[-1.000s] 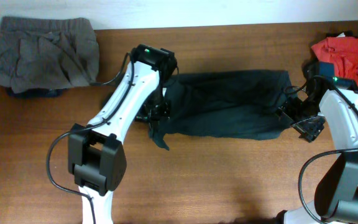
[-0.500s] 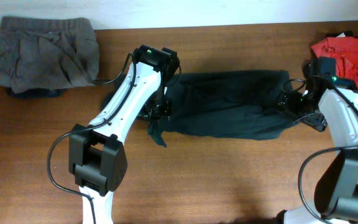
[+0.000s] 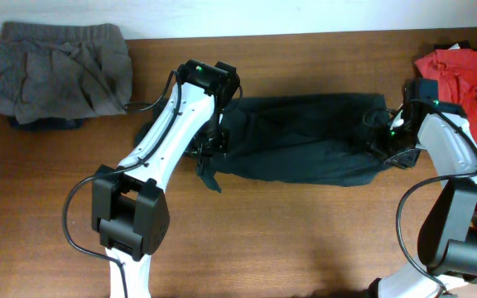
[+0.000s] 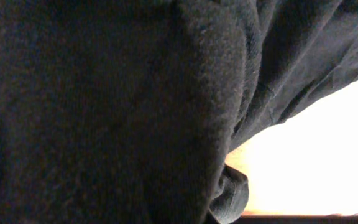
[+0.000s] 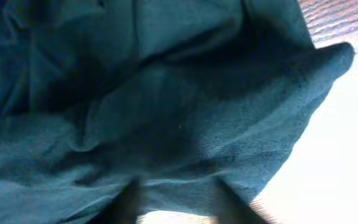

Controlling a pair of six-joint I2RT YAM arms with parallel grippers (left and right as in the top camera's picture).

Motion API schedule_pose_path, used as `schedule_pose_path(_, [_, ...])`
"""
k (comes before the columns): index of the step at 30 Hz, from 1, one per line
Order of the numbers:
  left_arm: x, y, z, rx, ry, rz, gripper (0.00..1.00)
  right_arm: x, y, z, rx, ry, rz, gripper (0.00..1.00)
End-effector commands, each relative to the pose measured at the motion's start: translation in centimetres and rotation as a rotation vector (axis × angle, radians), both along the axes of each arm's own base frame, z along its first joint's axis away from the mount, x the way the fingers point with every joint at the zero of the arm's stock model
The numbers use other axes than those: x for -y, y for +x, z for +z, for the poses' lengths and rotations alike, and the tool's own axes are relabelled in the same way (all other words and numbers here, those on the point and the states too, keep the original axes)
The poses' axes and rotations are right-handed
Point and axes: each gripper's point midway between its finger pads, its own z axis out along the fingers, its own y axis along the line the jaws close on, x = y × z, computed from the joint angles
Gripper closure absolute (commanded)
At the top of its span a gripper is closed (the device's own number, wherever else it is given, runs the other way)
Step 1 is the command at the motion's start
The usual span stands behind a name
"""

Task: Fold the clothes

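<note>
The black T-shirt (image 3: 305,141) lies bunched in a long band across the middle of the table. My left gripper (image 3: 208,153) is shut on its left end. Dark cloth (image 4: 104,112) fills the left wrist view and hides the fingers. At the shirt's right end sits my right gripper (image 3: 385,142). In the right wrist view that gripper (image 5: 179,190) is open, and its blurred fingers (image 5: 129,196) stand apart astride the shirt's lower edge (image 5: 166,93). A grey garment (image 3: 52,70) lies at the back left and a red T-shirt (image 3: 462,70) at the back right.
The wooden table (image 3: 305,240) shows bare wood in front of the shirt. Its back edge meets a white wall just behind the garments. Something dark blue (image 3: 52,124) peeks out from under the grey garment.
My right gripper has moved back onto the shirt's right end, and its jaws have narrowed. The left arm and the shirt's left end have hardly moved.
</note>
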Motion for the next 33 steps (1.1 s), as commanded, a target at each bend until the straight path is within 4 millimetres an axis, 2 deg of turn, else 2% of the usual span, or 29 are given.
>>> schedule_pose_path(1, [-0.3,0.3,1.4,0.047,-0.007,-0.013,0.99,-0.5,0.5,0.1,0.015,0.02,0.008,0.93])
schedule_pose_path(2, [-0.3,0.3,1.4,0.047,-0.007,-0.013,0.99,-0.4,0.8,0.3,0.023,0.019,0.006,0.96])
schedule_pose_path(5, [-0.3,0.3,1.4,0.048,-0.007,-0.013,0.99,-0.4,1.1,0.9,0.038,0.015,0.007,0.96])
schedule_pose_path(6, [-0.3,0.3,1.4,0.047,-0.007,-0.013,0.99,-0.3,0.9,0.9,0.03,0.013,0.006,0.91])
schedule_pose_path(7, [-0.3,0.3,1.4,0.046,-0.006,-0.013,0.99,-0.1,0.5,0.8,0.011,0.002,0.002,0.75])
schedule_pose_path(8, [-0.3,0.3,1.4,0.046,-0.006,-0.013,0.99,0.2,0.1,0.7,-0.008,-0.016,-0.002,0.64])
schedule_pose_path(9, [-0.3,0.3,1.4,0.044,-0.005,-0.013,0.99,1.9,-1.5,0.6,-0.079,-0.113,-0.07,0.54])
schedule_pose_path(12, [-0.3,0.3,1.4,0.045,-0.006,-0.013,0.99,4.0,-3.4,0.9,-0.153,-0.24,-0.196,0.52])
schedule_pose_path(13, [-0.3,0.3,1.4,0.047,-0.006,-0.013,0.99,4.1,-3.5,0.9,-0.155,-0.241,-0.201,0.5])
schedule_pose_path(16, [-0.1,0.5,1.4,0.056,-0.012,-0.013,0.99,3.8,-3.5,0.7,-0.156,-0.226,-0.2,0.36])
schedule_pose_path(19, [-0.2,0.6,1.4,0.057,-0.012,-0.013,0.99,3.2,-3.6,-0.2,-0.157,-0.195,-0.196,0.33])
schedule_pose_path(21, [-0.1,0.6,1.4,0.058,-0.012,-0.013,0.99,2.5,-3.1,-1.3,-0.13,-0.149,-0.192,0.33])
schedule_pose_path(23, [-0.1,0.6,1.4,0.057,-0.012,-0.014,0.99,0.1,-1.4,-2.5,-0.045,-0.006,-0.14,0.32])
schedule_pose_path(25, [-0.2,0.5,1.4,0.056,-0.011,-0.013,0.99,-0.8,-0.8,-2.8,-0.013,0.044,-0.132,0.33])
schedule_pose_path(30, [-0.2,0.5,1.4,0.054,-0.01,-0.013,0.99,-0.7,-0.5,-2.9,0.002,0.042,-0.142,0.35])
schedule_pose_path(31, [-0.2,0.5,1.4,0.055,-0.01,-0.013,0.99,-0.6,-0.4,-2.9,0.006,0.037,-0.143,0.44])
schedule_pose_path(32, [-0.2,0.5,1.4,0.055,-0.01,-0.013,0.99,-0.4,-0.3,-2.9,0.01,0.027,-0.145,0.61])
schedule_pose_path(33, [-0.2,0.5,1.4,0.055,-0.01,-0.013,0.99,-0.2,-0.3,-2.9,0.01,0.015,-0.151,0.74])
